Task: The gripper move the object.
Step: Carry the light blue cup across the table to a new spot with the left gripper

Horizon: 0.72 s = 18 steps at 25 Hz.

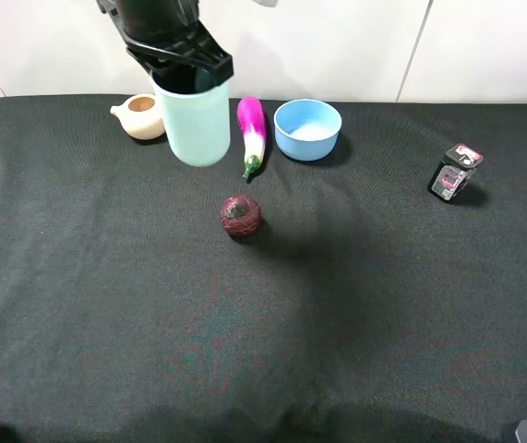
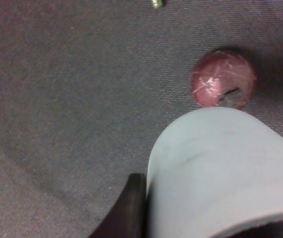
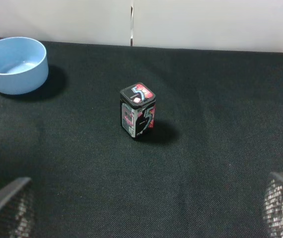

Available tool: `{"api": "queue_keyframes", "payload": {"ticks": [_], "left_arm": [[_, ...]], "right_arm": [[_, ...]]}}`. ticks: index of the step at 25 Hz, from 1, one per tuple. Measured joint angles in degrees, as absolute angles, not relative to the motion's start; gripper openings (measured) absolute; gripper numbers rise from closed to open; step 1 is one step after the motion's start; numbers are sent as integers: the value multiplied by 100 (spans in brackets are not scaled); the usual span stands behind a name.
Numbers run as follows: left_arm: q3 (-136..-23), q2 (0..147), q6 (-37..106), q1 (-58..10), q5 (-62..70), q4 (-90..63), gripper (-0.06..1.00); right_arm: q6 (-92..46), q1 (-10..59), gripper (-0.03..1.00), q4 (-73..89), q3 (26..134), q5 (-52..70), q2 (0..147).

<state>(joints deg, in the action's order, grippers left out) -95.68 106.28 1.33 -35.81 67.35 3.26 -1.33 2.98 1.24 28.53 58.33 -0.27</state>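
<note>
A: Overhead view, first entry?
B: Left gripper [image 1: 178,57], far side, left of centre, jaws clamped on the rim of the teal cup [image 1: 197,125]. Beige pot [image 1: 141,116] just left of the cup; aubergine [image 1: 251,134] and blue bowl [image 1: 307,129] to its right; red ball [image 1: 241,215] nearer; tin [image 1: 454,173] well off right.
A: Left wrist?
B: Cup wall pressed against a black finger [image 2: 129,208]; ball beyond, on black cloth [image 2: 57,99].
A: Right wrist?
B: Right gripper [image 3: 141,218] spread wide, holding nothing; tin and bowl ahead.
</note>
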Motion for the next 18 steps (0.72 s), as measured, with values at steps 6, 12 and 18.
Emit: {"api": "queue_keyframes", "payload": {"ticks": [6,12,18], "left_arm": [[-9499,10624,139,-3179,6600,320,12],[-9058,10624,222,-2718,6107,101,12],[-8664,10624,239,-2415,5746,56,12]], "right_arm": [[-133,298,69,124,2853,5833,-27],[-133,298,69,124,2853,5833,-27],[-133,298,69,124,2853,5833,-27]]}}
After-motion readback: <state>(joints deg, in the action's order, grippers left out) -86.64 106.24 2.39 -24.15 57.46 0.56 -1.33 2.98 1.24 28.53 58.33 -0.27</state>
